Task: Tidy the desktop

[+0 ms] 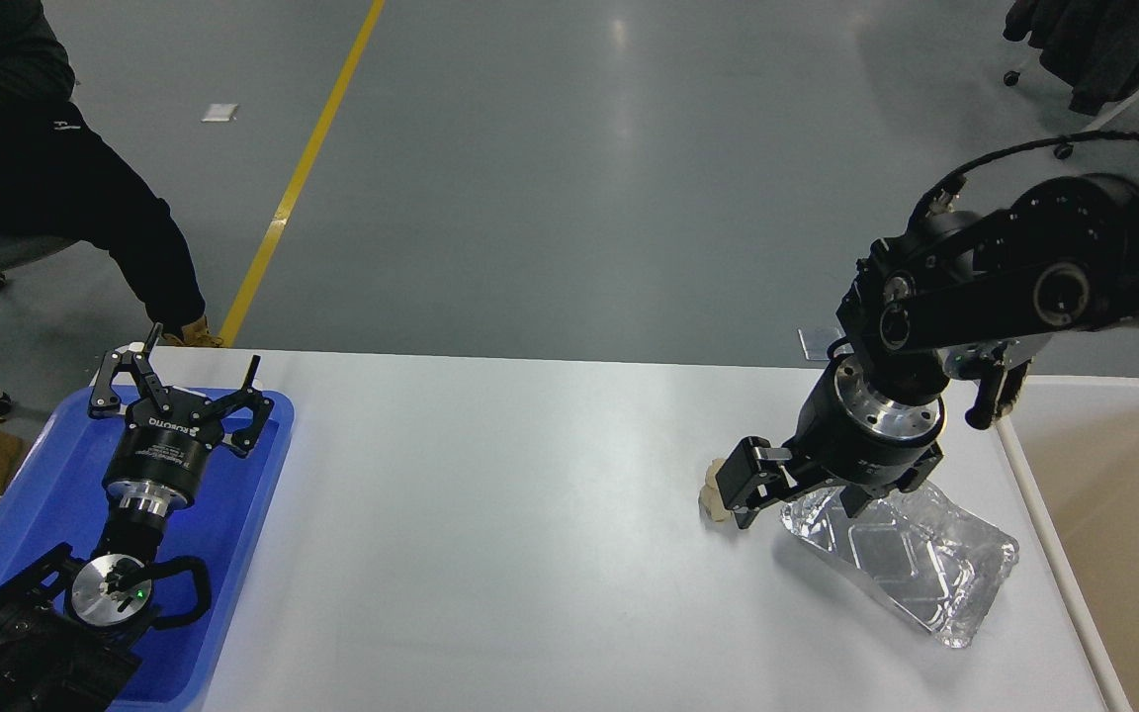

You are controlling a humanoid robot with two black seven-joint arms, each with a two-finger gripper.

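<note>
The white desktop (490,564) holds a crumpled beige paper ball (712,496) and a crushed foil tray (911,566) at the right. My right gripper (745,489) is high above the table and hides most of the paper ball from view; only the ball's left edge shows. Its dark fingers are open, not closed on the ball. The wrist hangs over the foil tray's far left corner. My left gripper (179,381) is open and empty above the blue tray (26,504) at the left edge.
A beige rimmed bin (1113,514) stands just past the desktop's right edge. A seated person (26,178) in dark clothes is at the far left, beyond the blue tray. Grey floor with a yellow line lies beyond the desktop.
</note>
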